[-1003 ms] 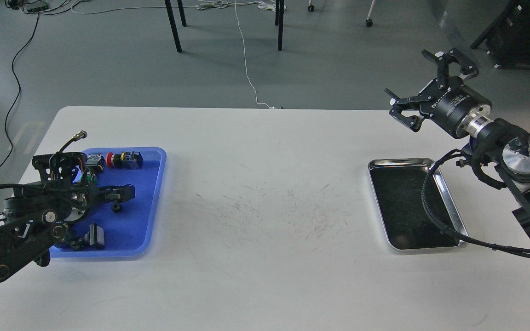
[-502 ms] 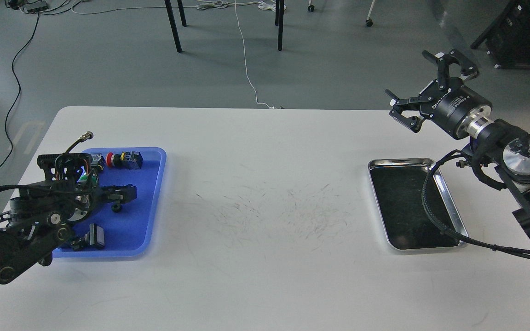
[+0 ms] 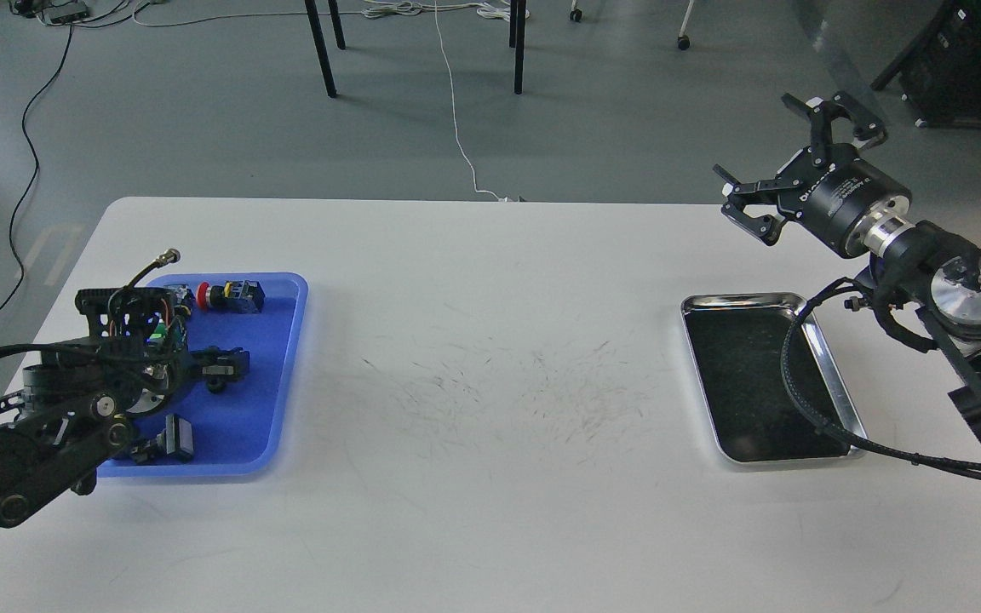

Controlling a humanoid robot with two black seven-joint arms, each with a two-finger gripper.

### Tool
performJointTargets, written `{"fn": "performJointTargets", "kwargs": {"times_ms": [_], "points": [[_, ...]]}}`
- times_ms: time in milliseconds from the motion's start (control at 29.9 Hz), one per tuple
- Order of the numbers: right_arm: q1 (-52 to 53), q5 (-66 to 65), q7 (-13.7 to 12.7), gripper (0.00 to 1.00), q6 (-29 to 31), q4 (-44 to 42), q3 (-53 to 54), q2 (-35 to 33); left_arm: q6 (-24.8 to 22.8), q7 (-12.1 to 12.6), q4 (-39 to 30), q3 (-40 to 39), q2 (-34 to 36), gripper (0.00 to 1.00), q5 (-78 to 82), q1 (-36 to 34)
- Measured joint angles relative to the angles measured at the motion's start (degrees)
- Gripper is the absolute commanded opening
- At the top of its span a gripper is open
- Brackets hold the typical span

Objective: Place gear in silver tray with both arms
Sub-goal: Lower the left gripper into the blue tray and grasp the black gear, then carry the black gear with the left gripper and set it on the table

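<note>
The silver tray [image 3: 835,387] lies at the right of the white table, shiny-rimmed with a dark bottom and nothing in it. My right gripper [image 3: 765,151] hangs open and empty above the table's far right corner, behind the tray. My left gripper [image 3: 231,363] is low over the blue plastic tray [image 3: 282,375], pointing right. Its fingers show as one dark shape, so I cannot tell whether it is open or shut. A small dark round part [image 3: 216,386], perhaps the gear, sits just under its tip, partly hidden.
The blue tray also holds a red-and-yellow push button [image 3: 225,295] at the back and a black part [image 3: 174,441] at the front. My right arm's black cable [image 3: 797,379] loops over the silver tray. A scuffed stretch of table [image 3: 499,383] lies between the trays.
My left arm has shifted slightly right and its gripper has dipped lower over the blue tray, onto the small dark part. My right arm has not moved.
</note>
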Motion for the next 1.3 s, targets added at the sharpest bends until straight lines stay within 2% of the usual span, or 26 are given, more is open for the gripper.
{"fn": "performJointTargets", "kwargs": {"times_ms": [67, 167, 334, 468, 669, 836, 1070, 1204, 1304], "points": [[-0.1, 0.0, 0.0, 0.99, 0.0, 0.0, 0.0, 0.0, 0.0, 0.0, 0.0, 0.0, -0.2, 0.65, 0.5, 0.0], [-0.2, 0.0, 0.0, 0.99, 0.1, 0.0, 0.0, 0.0, 0.0, 0.0, 0.1, 0.0, -0.3, 0.53, 0.7, 0.0], [-0.2, 0.0, 0.0, 0.99, 0.1, -0.1, 0.0, 0.0, 0.0, 0.0, 0.4, -0.1, -0.5, 0.46, 0.8, 0.0], [-0.2, 0.0, 0.0, 0.99, 0.1, -0.1, 0.0, 0.0, 0.0, 0.0, 0.4, -0.1, -0.6, 0.29, 0.8, 0.0], [-0.3, 0.0, 0.0, 0.99, 0.1, -0.1, 0.0, 0.0, -1.3, 0.0, 0.5, -0.2, -0.7, 0.1, 0.6, 0.0], [-0.4, 0.0, 0.0, 0.99, 0.1, 0.0, 0.0, -0.1, -2.5, 0.0, 0.4, -1.1, -0.6, 0.06, 0.5, 0.1], [-0.6, 0.0, -0.1, 0.99, 0.2, 0.0, -0.1, -0.4, -3.3, 0.4, -1.8, -1.6, -0.3, 0.06, 0.0, -0.8], [-0.6, 0.0, -0.1, 0.99, 0.2, 0.0, -0.5, -0.4, -6.0, 1.1, -5.5, -1.8, 2.1, 0.06, -0.4, -5.7], [-0.7, 0.0, -0.1, 0.99, 0.2, -0.1, -0.5, -0.4, -7.1, 1.3, -8.8, -1.8, 4.7, 0.06, -0.6, -12.0]]}}
